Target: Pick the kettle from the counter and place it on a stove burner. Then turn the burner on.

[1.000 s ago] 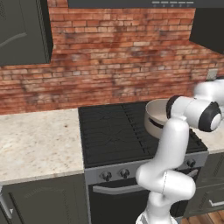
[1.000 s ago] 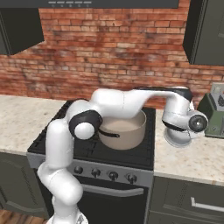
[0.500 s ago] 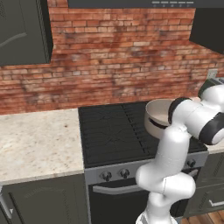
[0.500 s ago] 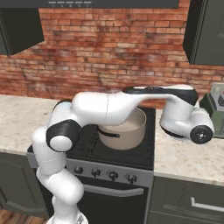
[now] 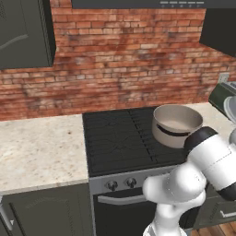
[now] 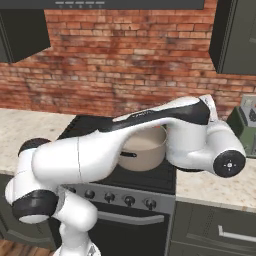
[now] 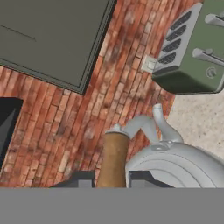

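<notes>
Gripper (image 7: 113, 183) clenches kettle (image 7: 175, 162) by its handle, spout aimed at brick wall (image 7: 109, 74).

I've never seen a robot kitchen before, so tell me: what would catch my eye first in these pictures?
Probably the big white arm, sweeping from the stove front far to the right over the counter. Next, the large beige pot on the black cooktop's right side, against the red brick wall. In the hand view, the gripper is closed on the silvery kettle's tan handle.
</notes>
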